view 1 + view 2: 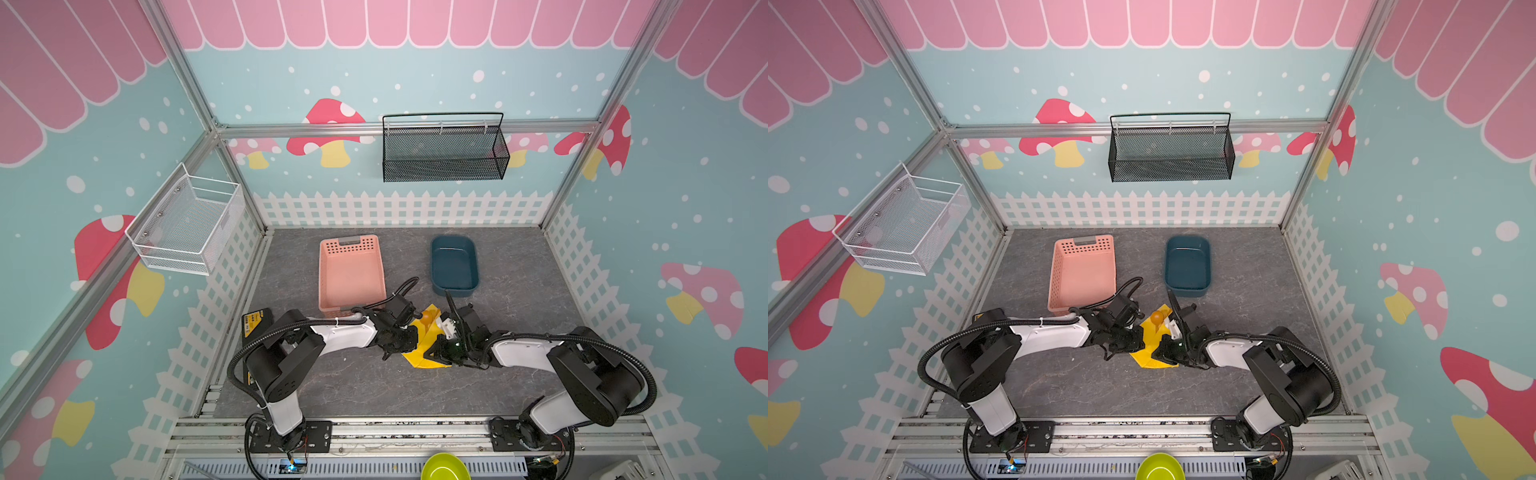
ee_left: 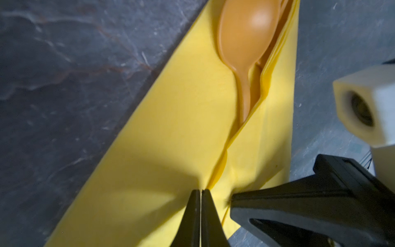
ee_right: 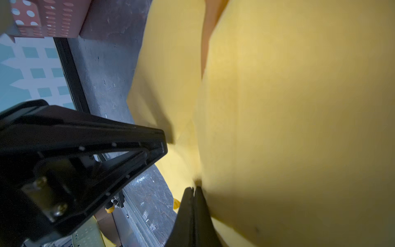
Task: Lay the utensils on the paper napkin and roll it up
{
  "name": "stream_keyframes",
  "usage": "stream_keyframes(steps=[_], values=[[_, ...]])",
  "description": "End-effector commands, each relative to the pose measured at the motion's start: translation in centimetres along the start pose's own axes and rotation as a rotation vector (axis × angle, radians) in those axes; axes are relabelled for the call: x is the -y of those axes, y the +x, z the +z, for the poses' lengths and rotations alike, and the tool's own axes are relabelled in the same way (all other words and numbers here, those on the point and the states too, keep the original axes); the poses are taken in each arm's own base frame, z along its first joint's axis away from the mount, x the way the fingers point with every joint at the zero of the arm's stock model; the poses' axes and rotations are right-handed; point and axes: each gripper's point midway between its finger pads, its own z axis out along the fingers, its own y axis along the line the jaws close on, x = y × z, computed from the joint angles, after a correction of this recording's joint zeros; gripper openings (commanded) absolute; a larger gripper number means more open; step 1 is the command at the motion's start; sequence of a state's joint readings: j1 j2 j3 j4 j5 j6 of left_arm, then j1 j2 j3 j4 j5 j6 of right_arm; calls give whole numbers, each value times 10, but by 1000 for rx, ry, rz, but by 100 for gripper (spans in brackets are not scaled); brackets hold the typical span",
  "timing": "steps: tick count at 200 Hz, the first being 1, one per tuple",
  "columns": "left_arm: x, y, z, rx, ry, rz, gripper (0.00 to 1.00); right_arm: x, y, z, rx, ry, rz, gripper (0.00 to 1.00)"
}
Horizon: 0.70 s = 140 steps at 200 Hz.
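Yellow paper tears easily, so the roll wants both pinches moving together. Carry the folded flap across the spoon low and level and keep it snug against the handle. Do not tug one end ahead of the other, or the bundle will likely skew and the pieces slide out.

The napkin lies on the worktop about midway between its side edges, somewhat nearer the front edge. One flap is folded over the spoon's handle. The bowl pokes out bare, with another orange piece under it, probably the fork or knife.

The left claw is clenched on the napkin at the fold's seam, and the paper puckers at its tips. The right claw, just beside it, is likewise clenched on the raised flap. The spoon's handle runs toward both claws, under the paper.
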State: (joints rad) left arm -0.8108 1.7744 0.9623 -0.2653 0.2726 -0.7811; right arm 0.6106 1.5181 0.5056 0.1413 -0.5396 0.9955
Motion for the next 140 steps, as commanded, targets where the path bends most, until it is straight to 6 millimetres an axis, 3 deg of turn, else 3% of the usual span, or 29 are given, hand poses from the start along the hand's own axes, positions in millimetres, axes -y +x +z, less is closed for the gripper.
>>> stream_keyframes(steps=[1,40,89,140], values=[[-11,6,6,-24,-30,-7,8,-9,-7,-1,10,-3,-9,1],[-11,6,7,-27,-30,-9,8,-20,-22,-7,44,29,-43,2],[-12,5,6,-25,-30,-9,8,0,-28,-6,50,164,-50,1],[-10,4,4,-17,-27,-6,8,5,-30,-6,52,196,-61,2]])
